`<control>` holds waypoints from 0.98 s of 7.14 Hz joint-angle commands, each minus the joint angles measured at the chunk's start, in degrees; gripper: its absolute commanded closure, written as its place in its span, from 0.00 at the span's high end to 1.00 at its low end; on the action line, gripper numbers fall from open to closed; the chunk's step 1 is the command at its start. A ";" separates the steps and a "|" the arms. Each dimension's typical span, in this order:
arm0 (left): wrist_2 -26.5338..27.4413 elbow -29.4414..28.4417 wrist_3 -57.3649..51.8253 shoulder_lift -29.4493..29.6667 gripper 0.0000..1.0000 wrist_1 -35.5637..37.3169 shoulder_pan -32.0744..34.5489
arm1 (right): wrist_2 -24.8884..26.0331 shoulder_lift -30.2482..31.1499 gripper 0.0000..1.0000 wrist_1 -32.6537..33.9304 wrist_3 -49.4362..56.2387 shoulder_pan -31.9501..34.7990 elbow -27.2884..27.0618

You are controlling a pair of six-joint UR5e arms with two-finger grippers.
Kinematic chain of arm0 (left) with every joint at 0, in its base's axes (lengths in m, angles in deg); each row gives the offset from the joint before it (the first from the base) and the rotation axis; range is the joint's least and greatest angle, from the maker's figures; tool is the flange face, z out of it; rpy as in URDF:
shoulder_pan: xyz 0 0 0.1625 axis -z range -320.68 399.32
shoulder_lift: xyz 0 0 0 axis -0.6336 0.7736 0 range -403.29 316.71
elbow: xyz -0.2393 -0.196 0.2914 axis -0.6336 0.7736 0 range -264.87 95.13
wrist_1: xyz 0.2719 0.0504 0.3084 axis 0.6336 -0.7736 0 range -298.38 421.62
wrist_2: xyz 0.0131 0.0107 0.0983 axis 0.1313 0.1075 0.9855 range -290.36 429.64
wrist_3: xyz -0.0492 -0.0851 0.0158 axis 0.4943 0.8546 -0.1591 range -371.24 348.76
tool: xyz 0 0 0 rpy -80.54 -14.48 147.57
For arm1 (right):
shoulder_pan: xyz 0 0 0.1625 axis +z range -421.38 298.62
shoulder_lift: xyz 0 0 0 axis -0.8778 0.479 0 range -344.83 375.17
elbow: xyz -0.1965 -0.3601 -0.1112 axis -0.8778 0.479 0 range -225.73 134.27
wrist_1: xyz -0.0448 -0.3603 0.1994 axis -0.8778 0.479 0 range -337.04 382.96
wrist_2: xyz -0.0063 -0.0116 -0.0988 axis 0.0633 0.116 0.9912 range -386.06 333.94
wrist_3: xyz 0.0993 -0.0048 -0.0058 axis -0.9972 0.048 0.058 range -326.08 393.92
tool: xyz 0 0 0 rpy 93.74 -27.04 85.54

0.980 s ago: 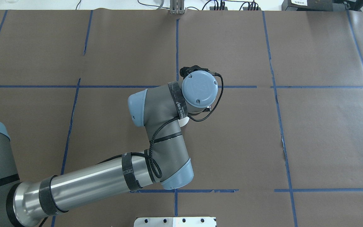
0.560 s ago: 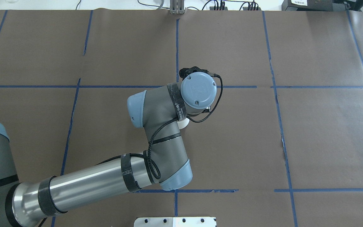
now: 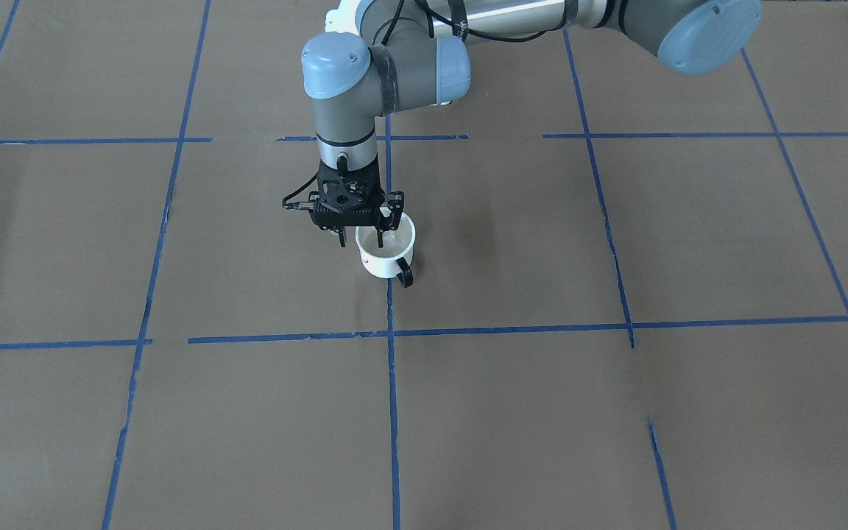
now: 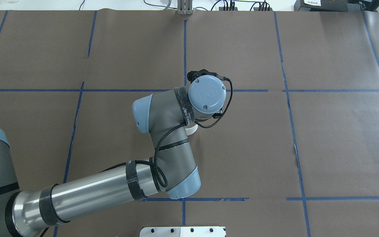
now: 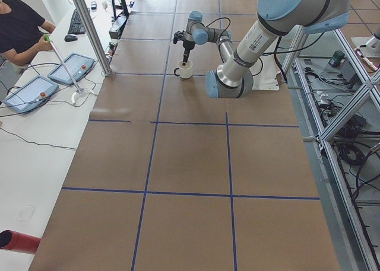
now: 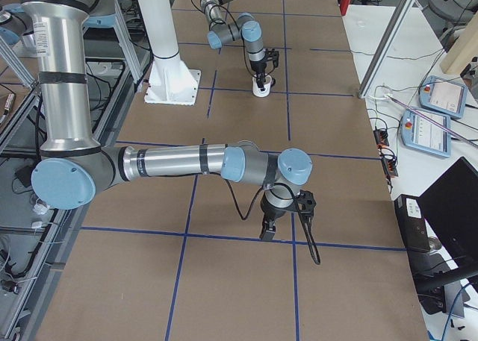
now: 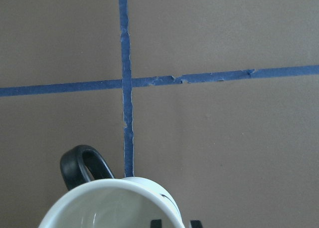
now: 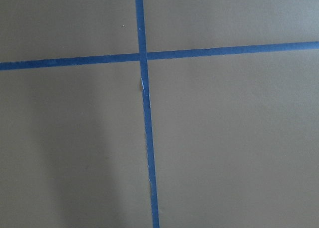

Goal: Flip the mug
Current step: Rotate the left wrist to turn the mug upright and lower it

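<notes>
The white mug [image 3: 386,258] stands upright on the brown table, mouth up, its black loop handle [image 3: 405,276] toward the front camera. My left gripper [image 3: 361,238] points straight down over its rim. The jaws are open and straddle the mug wall, one finger [image 3: 381,234] inside and one outside. The left wrist view shows the mug [image 7: 109,208] at the bottom, with the handle and part of a black drawn mark. From overhead only a sliver of the mug [image 4: 193,129] shows under the wrist. My right gripper [image 6: 281,233] hangs over bare table far from the mug; I cannot tell whether it is open or shut.
Blue tape lines divide the brown paper table cover. The white robot base plate [image 4: 183,231] sits at the near edge. An operator [image 5: 21,25] and control tablets [image 5: 71,69] are beside the table on the far side from the robot.
The left wrist has stayed where it was over the mug. The mug has not moved.
</notes>
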 commanded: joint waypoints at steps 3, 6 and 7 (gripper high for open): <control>-0.75 4.48 0.02 0.11 1.00 1.29 1.13 | 0.00 0.00 1.00 0.00 0.00 0.00 0.03; -3.30 11.16 -0.58 -1.54 1.00 6.03 4.20 | 0.00 0.00 1.00 0.00 0.00 0.00 -0.05; -5.04 15.63 -6.59 -4.17 1.00 7.35 5.17 | 0.00 0.00 1.00 0.00 0.00 0.00 0.03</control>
